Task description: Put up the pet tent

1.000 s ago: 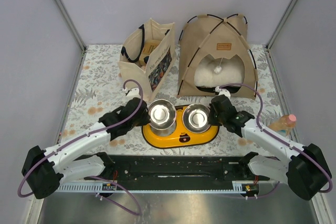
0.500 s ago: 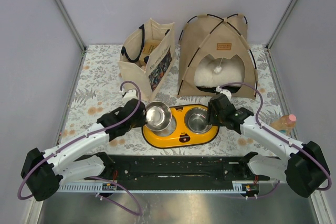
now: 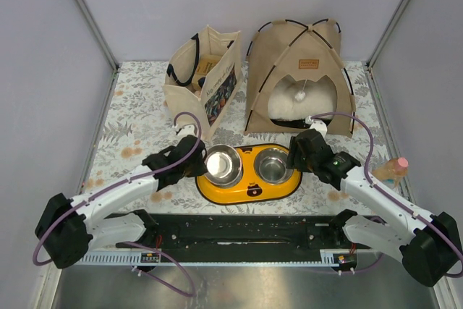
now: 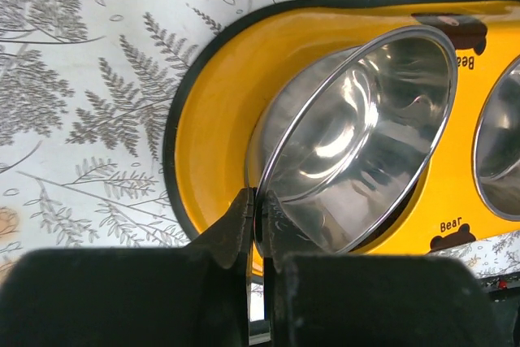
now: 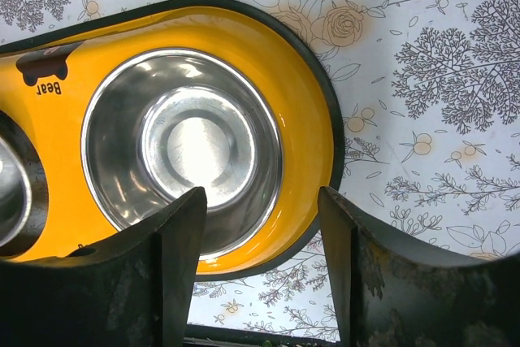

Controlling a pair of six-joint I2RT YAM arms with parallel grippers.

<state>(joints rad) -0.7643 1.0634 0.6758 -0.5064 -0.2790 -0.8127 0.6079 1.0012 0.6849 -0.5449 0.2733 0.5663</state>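
Tablecloth point(image 3: 130, 106) printed with ferns and flowers is seen covering the whole work surface.

Pet tent point(image 3: 282, 70) is found standing upright at the back of the table, right of centre, just behind the right gripper. Its arched doorway is turned toward the arm bases, and black poles are seen running down its tan panels. Cream pillow point(image 3: 286, 110) is seen inside the doorway, and a white pompom point(image 3: 301, 95) is hung in front of it.

Beige tote bag point(image 3: 217, 92) with black handles is stood just left of the tent.

Yellow double feeder tray point(image 3: 249, 189) is placed near the arms, in front of bag and tent.

Left steel bowl point(image 4: 357, 136) is tilted in the tray's left well. Its raised rim is pinched between the closed fingers of the left gripper point(image 4: 258, 201).

Right steel bowl point(image 5: 187, 144) is seated level in the right well. Right gripper point(image 5: 260, 197) is held over the bowl's right edge with jaws spread wide and nothing between them.

Small bottle point(image 3: 391, 170) with a pink cap is noted at the table's right edge.
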